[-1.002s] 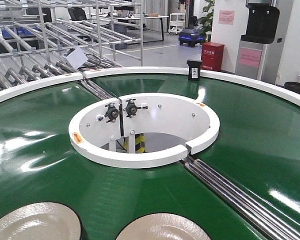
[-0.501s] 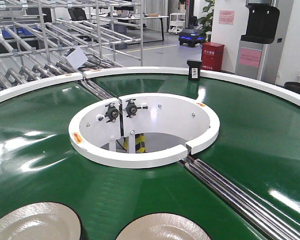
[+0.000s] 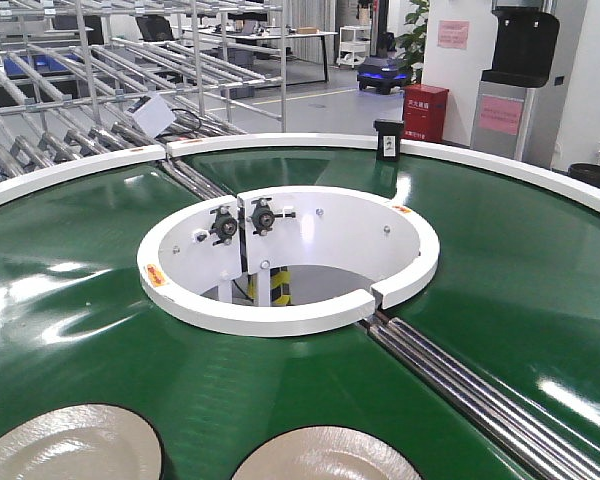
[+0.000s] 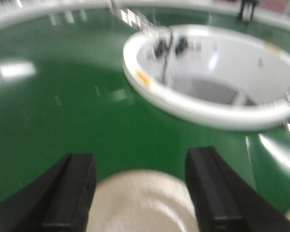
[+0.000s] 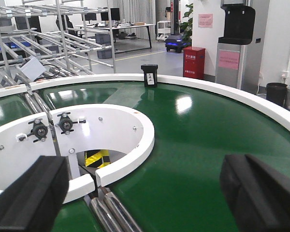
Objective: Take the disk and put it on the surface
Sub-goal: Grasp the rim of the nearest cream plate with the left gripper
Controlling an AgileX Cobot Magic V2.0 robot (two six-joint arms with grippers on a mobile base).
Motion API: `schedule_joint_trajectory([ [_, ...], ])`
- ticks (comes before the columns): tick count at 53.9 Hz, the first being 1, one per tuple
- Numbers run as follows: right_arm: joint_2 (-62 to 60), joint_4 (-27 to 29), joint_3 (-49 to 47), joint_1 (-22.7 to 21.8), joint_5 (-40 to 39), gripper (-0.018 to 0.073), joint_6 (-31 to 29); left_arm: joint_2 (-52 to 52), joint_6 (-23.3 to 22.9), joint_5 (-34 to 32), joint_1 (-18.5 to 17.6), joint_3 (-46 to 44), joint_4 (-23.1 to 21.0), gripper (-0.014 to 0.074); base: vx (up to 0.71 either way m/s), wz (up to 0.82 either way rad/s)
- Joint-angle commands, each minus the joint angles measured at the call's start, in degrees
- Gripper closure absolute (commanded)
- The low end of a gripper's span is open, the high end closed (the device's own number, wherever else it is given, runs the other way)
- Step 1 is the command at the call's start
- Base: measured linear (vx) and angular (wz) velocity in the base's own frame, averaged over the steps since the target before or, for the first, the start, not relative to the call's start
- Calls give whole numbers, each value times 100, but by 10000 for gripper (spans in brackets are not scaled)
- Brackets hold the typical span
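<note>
Front view: green conveyor belt [image 3: 500, 260], ring-shaped & glossy, runs round a white inner ring [image 3: 280, 315]. Two pale disks lie flat on the belt at the bottom edge, both cut off by the frame: left disk [image 3: 70, 445] and right disk [image 3: 325, 455], apart w/ a strip of green btwn them. Steel rollers [image 3: 460, 390] cross the belt from the inner ring toward the lower R. A small black device [image 3: 388, 140] stands on the far white rim; a red box [image 3: 425, 112] is on the floor behind it. No pincer shows in this view.

L wrist view (blurry): left gripper [image 4: 140, 157] is spread wide, black fingers [image 4: 70, 193] either side of a pale disk [image 4: 142, 200] lying on the belt. The fingers don't touch it; can't tell which of the two disks it is.

R wrist view: right gripper [image 5: 142, 166] is spread wide over the belt w/ nothing btwn its fingers [image 5: 261, 193]. The inner ring is just ahead on the L side.
</note>
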Motion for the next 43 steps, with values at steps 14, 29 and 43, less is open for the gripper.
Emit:
schedule_joint_trajectory([
  [14, -52, 267, -203, -24, -143, 10, 41, 2356, 3331, 2243, 163, -1755, -2618, 147, 0, 0],
  [29, -52, 260, -203, -24, 232, 14, 36, 3423, 2238, 2230, 1515, -2230, -1036, 147, 0, 0],
  [43, -23, 121, -203, 361, 250, 14, -79, 4300, 3268, 2433, 1751, -2230, -1869, 147, 0, 0],
])
